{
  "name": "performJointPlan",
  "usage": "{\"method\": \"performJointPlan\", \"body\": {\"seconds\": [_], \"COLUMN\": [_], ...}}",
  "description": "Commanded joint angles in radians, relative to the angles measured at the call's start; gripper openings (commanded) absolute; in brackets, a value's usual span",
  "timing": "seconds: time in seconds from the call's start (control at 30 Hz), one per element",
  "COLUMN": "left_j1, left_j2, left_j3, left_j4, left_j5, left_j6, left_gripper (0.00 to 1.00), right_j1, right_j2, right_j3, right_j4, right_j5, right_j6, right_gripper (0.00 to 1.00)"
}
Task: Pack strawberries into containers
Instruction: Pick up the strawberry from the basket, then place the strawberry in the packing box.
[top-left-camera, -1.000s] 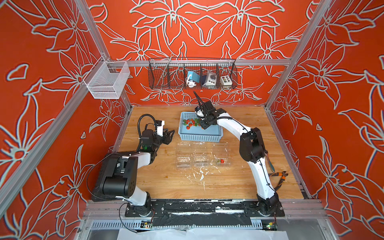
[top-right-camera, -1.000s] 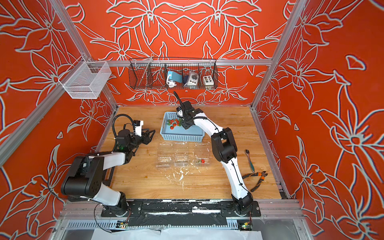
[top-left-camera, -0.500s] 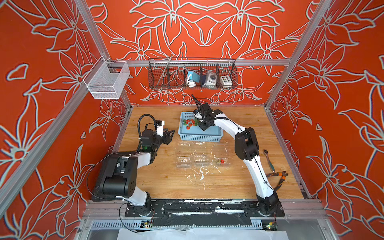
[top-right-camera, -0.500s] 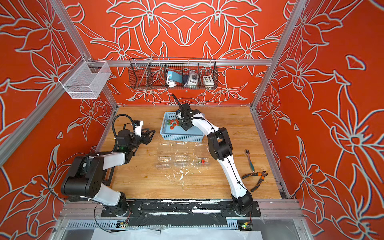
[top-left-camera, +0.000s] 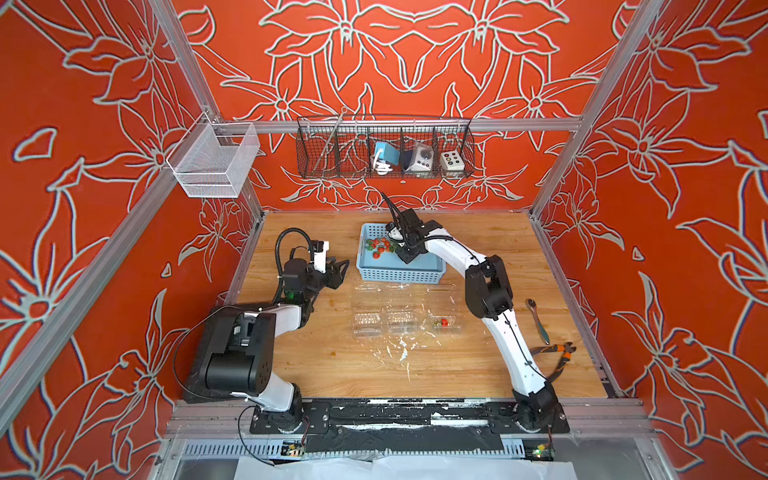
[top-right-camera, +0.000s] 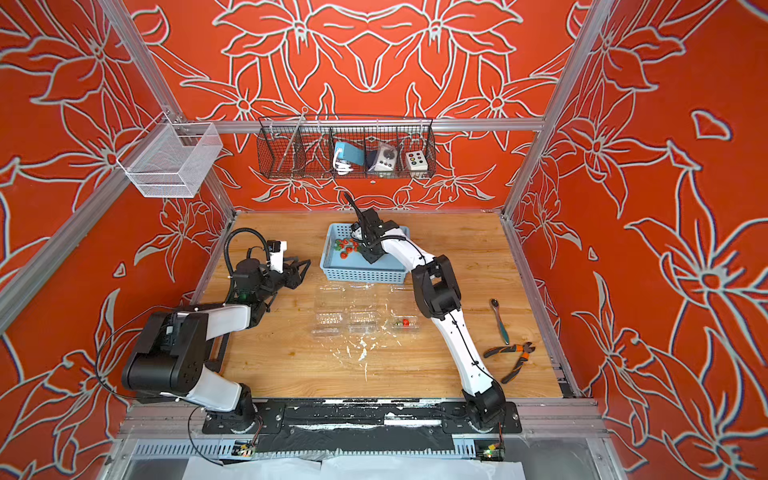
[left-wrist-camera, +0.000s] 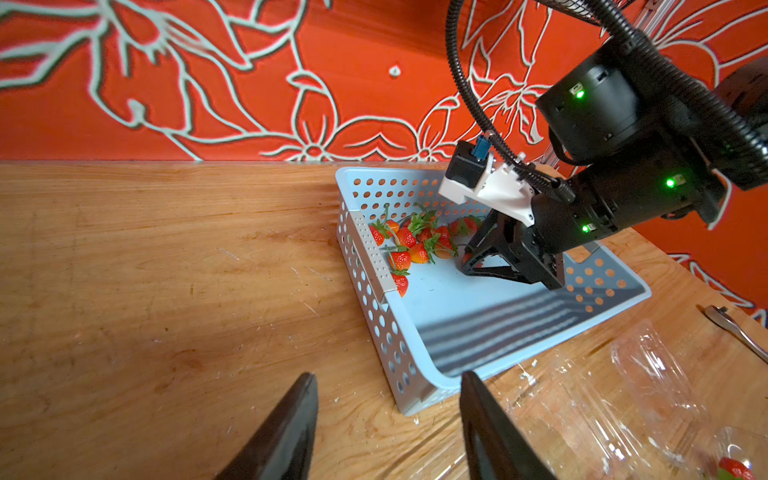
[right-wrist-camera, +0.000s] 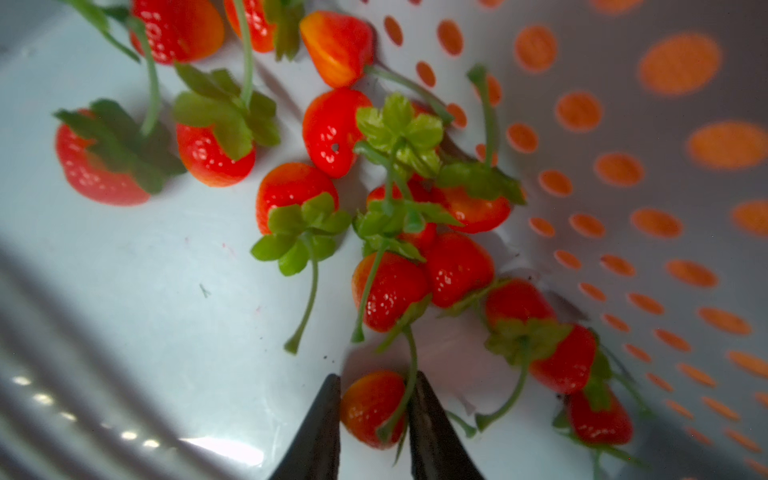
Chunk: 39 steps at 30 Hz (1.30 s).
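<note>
My right tool, jaws closed on one strawberry in the blue basket; the containers lie nearer my base. Left tool open, empty.

Wooden table: light plank grain, red walls on 3 sides.

Directly on the wood:
- 1 light blue perforated basket, toward the back, about mid-width.
- 3 clear containers in front of the basket, in 1 row side by side, close together. The lids are open and lie flat toward the basket.
- White flecks and smears just in front of that row.
- 1 slim metal tool with a round head, on the right side, well apart from the containers.
- 1 pair of pliers just in front of that tool, with dark handles spread and orange near the head.
</note>
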Motion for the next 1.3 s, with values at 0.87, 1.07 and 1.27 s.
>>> {"method": "performJointPlan", "body": {"seconds": [0.87,1.07,1.27], "left_j1": [0.002,0.002,0.003], "left_j2": [0.007,0.007,0.006], "left_j3": [0.018,0.017,0.018], "left_j4": [0.008,0.010,0.009], "left_j5": [0.018,0.017,0.015], "left_j6": [0.000,0.000,-0.001], "left_gripper": [0.55,0.55,0.55], "right_j1": [-0.016,-0.013,-0.008], "right_j2": [-0.330,-0.514,-0.788], "right_j3": [-0.306,-0.539,-0.858], "right_j4": [0.069,0.130,0.205], "right_j5": [-0.016,-0.049,-0.045], "right_j6": [0.041,0.096,0.171], "right_gripper": [0.11,0.12,0.12]}}
